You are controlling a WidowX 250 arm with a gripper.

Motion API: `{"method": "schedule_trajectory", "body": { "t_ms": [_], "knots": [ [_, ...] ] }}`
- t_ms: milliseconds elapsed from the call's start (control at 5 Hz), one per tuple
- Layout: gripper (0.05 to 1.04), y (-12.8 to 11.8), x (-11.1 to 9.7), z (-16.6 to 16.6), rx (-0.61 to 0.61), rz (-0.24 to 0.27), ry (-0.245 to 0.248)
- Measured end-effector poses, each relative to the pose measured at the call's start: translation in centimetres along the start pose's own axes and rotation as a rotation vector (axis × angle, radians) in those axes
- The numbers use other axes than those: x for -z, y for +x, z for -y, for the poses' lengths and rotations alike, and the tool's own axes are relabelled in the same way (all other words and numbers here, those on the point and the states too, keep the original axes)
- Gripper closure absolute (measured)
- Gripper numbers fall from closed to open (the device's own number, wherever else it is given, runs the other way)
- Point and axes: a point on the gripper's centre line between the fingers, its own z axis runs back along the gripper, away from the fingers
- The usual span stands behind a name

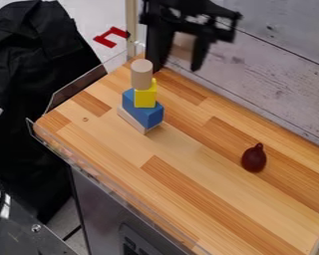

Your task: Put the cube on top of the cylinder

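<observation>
From where I'm standing, the stack sits toward the far left of the surface (pixel 209 199): bottom block (pixel 130 120), larger block (pixel 143 109), small block (pixel 145 98), then the cylinder (pixel 141 74) on top. Well apart, to the right and nearer, lies the stemmed object (pixel 254 159). The gripper (pixel 179 62) hangs right of the cylinder, toward the far edge, a cube (pixel 183 43) in it. A wall (pixel 282 64) runs behind; cloth (pixel 36 60) lies off left.

You have a plain beige upright cylinder (pixel 141 74) above a yellow block (pixel 145 97) and a blue angular block (pixel 147 113) at far left, a dark maroon pear-shaped object (pixel 254 160) at right, a black two-finger gripper (pixel 177 68) with a tan block (pixel 183 46), and a honey-and-brown striped wooden tabletop (pixel 209 196).
</observation>
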Motion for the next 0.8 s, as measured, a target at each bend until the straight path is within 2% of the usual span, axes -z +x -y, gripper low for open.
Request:
{"method": "schedule_trajectory", "body": {
  "t_ms": [200, 600, 800],
  "knots": [
    [0.572, -0.3, 0.1, -1.7, -0.063, -0.026, -0.003],
    [0.573, -0.4, 1.3, -3.4, -0.108, -0.076, -0.031],
    [0.572, -0.2, 3.4, -3.4, -0.105, -0.155, -0.007]
  ]
}}
